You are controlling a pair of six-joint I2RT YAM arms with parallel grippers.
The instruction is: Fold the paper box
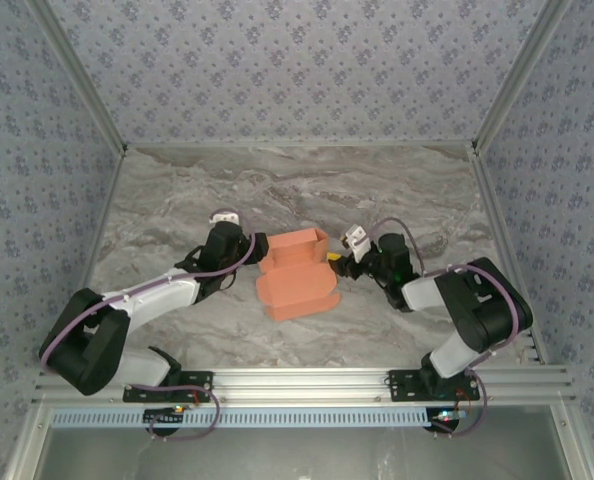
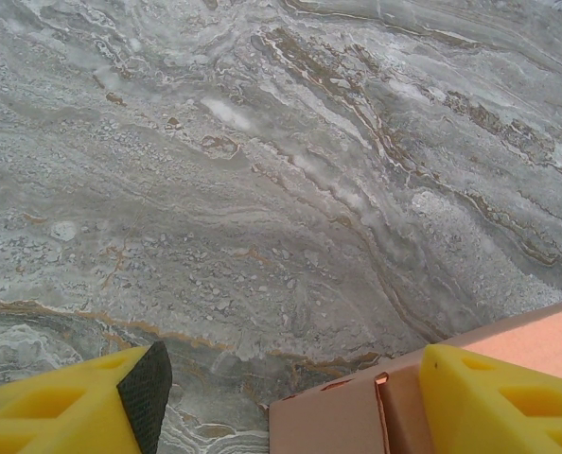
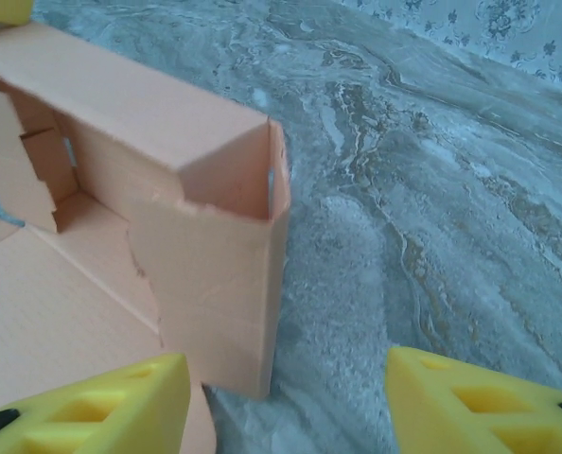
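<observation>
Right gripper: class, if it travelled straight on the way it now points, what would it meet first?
Probably the paper box: its upright end wall's corner stands just ahead of the right gripper, slightly left of centre; depth is uncertain.

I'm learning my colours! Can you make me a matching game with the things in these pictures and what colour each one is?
Things:
1. paper box
2. table
3. right gripper's fingers
4. back wall

Colours:
A. yellow
B. grey marble
C. salmon-orange
D. blue-grey with little flowers

Right pairs: 1-C, 2-B, 3-A, 4-D.
</observation>
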